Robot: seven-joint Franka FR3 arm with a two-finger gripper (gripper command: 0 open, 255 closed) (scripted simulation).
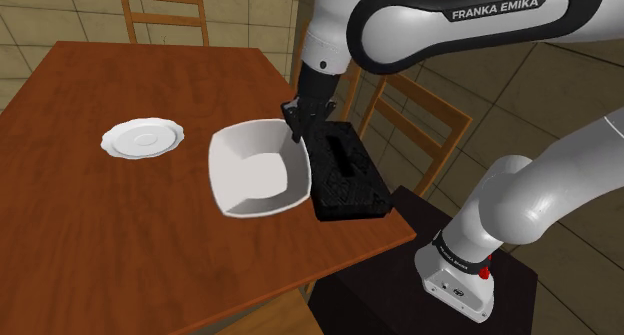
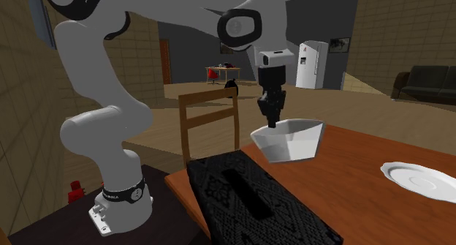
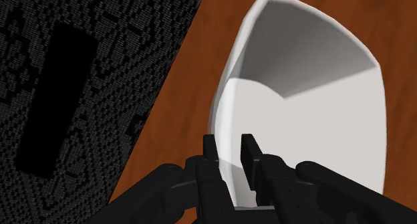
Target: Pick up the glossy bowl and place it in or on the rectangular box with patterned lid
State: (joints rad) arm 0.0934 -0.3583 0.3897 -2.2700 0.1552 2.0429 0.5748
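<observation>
At the shoulder view's left end of the brown wooden surface (image 1: pixel 120 243), well apart from the black rectangular box (image 1: pixel 345 178), lies a white plate with a scalloped rim (image 1: pixel 143 138). Between that plate and the box hangs the glossy white bowl (image 1: pixel 258 168), squarish in outline and roughly upright so its hollow faces up. It sits just beside the box's long side and, in the second exterior view, looks raised clear of the surface. The black end effector (image 1: pixel 297 133) comes down over the bowl's edge nearest the box and is clamped on the rim. In the wrist view, one finger presses inside the wall and the other outside. The box lies flat at the surface's corner, its lid covered in a woven-looking pattern with a long dark slot (image 3: pixel 57 99) down its middle. Beyond the box stands a wooden chair (image 1: pixel 415 113), and past it the dark stand (image 1: pixel 400 293) carries the arm's white base.
</observation>
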